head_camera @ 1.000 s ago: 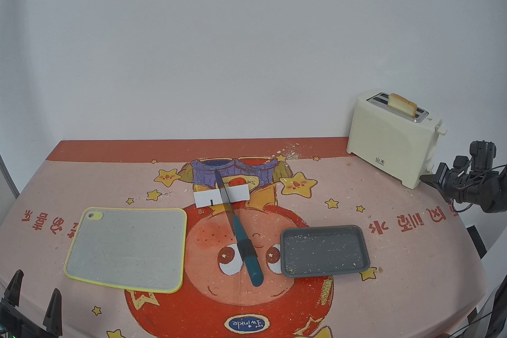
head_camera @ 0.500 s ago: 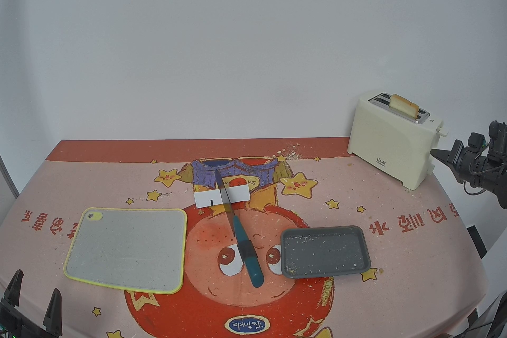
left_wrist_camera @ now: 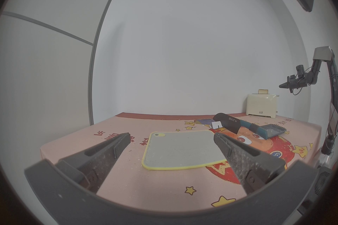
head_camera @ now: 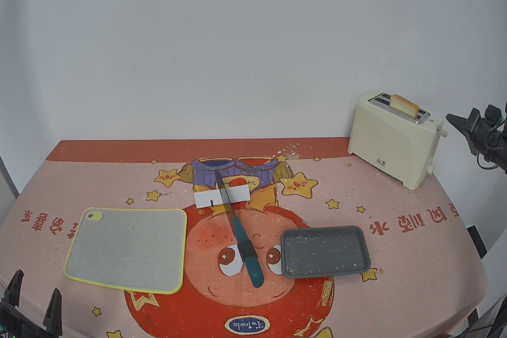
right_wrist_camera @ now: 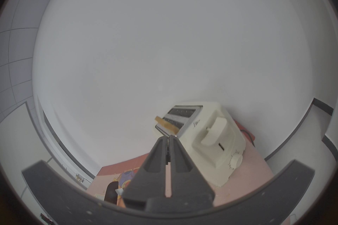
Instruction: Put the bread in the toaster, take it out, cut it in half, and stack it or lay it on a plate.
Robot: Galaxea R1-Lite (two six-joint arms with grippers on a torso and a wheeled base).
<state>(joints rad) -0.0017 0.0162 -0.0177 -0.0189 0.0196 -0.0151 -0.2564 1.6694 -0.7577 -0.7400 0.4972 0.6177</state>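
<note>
Bread [head_camera: 404, 105]: upright in toaster [head_camera: 395, 141] slot, right of frame, top exposed.
Right end effector [head_camera: 450, 117]: far right edge, beside toaster, fingers together, empty.
Left end effector [left_wrist_camera: 170, 136]: spread wide, empty.
Next, likely: keep fingers together, move over toaster lever, press it down, lowering bread into slot.

toaster [head_camera: 393, 146]: far right, bread [head_camera: 404, 105] upright in its slot
right gripper [head_camera: 452, 118]: in the air, just right of toaster
knife [head_camera: 238, 231]: centre, between cutting board [head_camera: 127, 248] and grey plate [head_camera: 325, 251]
</note>
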